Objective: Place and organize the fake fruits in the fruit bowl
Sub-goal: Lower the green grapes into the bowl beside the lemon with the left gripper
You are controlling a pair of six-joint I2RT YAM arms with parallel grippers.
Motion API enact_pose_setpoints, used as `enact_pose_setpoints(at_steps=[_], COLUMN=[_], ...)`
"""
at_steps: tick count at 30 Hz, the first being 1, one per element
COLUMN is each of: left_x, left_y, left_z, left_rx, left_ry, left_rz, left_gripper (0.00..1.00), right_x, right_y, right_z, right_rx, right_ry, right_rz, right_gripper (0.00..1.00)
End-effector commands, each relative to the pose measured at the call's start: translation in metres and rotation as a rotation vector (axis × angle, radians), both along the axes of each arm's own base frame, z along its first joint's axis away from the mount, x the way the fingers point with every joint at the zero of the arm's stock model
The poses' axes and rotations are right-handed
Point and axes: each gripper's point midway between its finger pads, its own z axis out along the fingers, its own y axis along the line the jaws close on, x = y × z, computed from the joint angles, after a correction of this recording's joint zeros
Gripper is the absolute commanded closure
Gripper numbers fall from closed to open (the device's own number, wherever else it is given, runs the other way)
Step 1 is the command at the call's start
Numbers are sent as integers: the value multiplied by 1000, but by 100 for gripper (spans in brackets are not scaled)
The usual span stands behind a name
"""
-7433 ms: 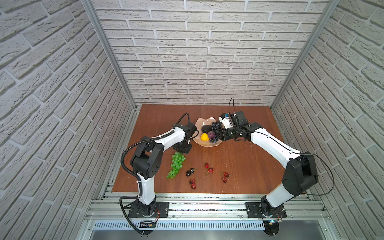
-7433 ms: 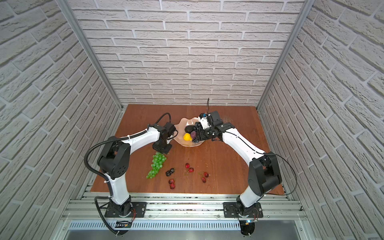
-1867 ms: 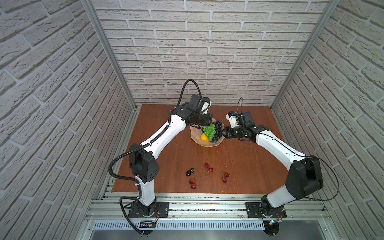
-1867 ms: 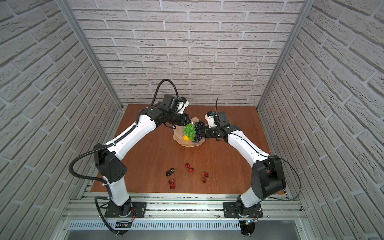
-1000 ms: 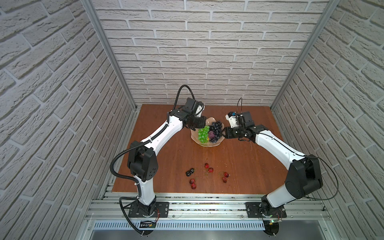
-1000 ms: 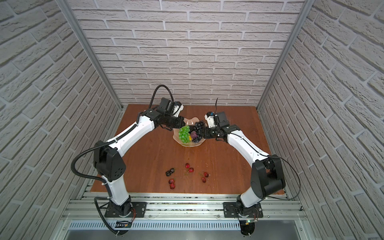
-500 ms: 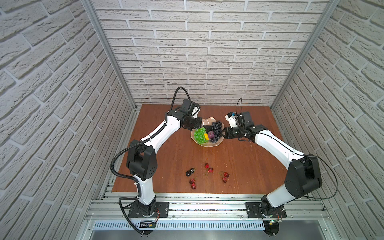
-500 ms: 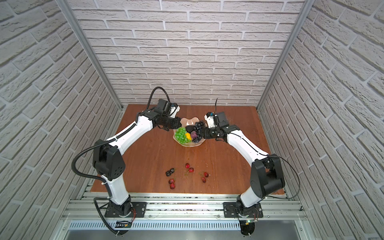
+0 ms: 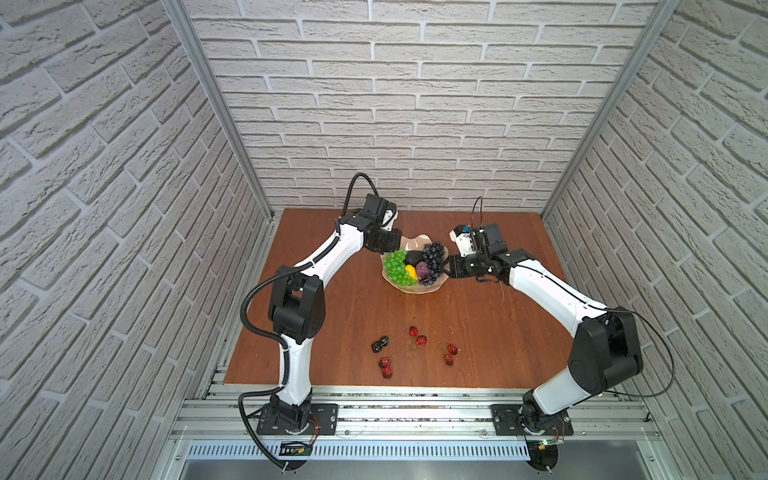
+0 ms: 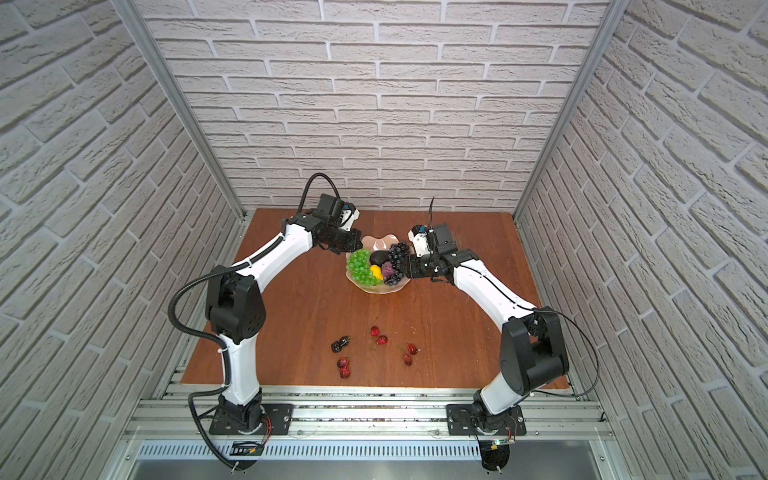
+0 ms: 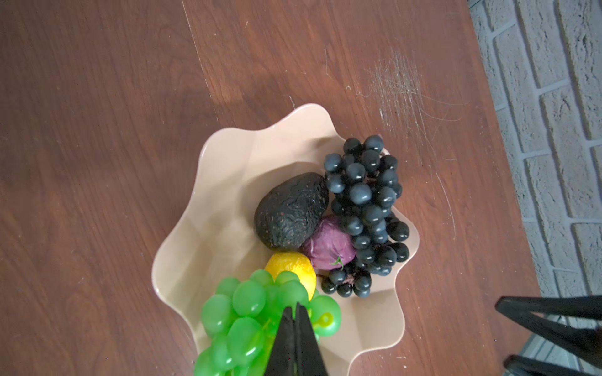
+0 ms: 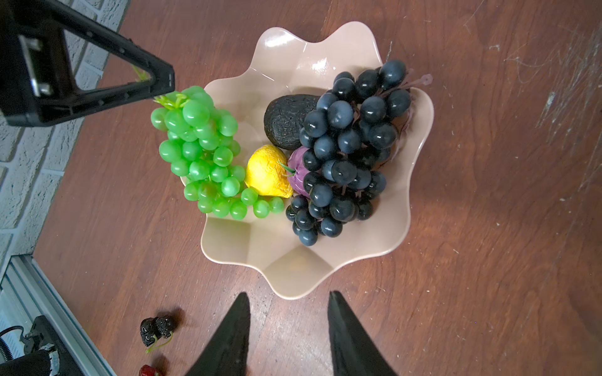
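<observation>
- Step in hand: setting the green grapes [image 12: 202,153] into the bowl [image 12: 293,260]. The bunch lies along the bowl's rim on the side away from the dark grapes [image 12: 345,140], touching the lemon [image 12: 265,175]; some grapes seem to hang over the rim.
- Your left gripper [image 11: 295,309] is pinched shut on the bunch's stem, just outside that rim.
- Your right gripper [image 12: 287,294] stands half open and empty, its tips just beside the rim on the dark-grape side; I cannot tell whether they touch it.
- Also in the bowl: the avocado [image 12: 283,120] and the purple fruit [image 12: 298,169], both against the dark grapes.
- Next, I judge: part the left jaws to free the stem, then lift straight off so the bunch is not dragged out. If it slides over the rim, nudge it toward the bowl's middle.
- Left to do: the cherries [image 9: 417,336] and the berries [image 9: 380,344] lie on the table [image 9: 478,332], well apart from the bowl. They are small and will need a narrow, low pinch.
- Since the earliest frames: the green grapes lay on the table on the bowl's cherry side; two seconds ago you held them just above the bowl; now they are down in it.
- The right gripper has stayed near the same rim, and the cherries and berries have not moved.
</observation>
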Motion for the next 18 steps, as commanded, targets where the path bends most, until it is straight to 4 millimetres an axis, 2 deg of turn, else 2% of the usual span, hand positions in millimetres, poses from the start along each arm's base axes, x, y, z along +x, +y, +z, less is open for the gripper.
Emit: enact_pose_setpoints(at_steps=[1, 6, 12, 18], left_x=[9, 22, 28, 30], left_y=[-4, -11, -15, -11], left_z=[0, -10, -25, -33], left_rx=[-5, -9, -7, 4], left_ry=[-17, -7, 15, 7], left_rz=[-27, -30, -36, -41], left_gripper=[100, 100, 100, 93], right_x=[6, 6, 4, 4], right_y=[0, 1, 0, 1], right_z=[9, 7, 9, 10], right_rx=[0, 6, 6, 5], right_ry=[-25, -20, -20, -14], right_rz=[2, 4, 2, 6], right_gripper=[59, 59, 59, 59])
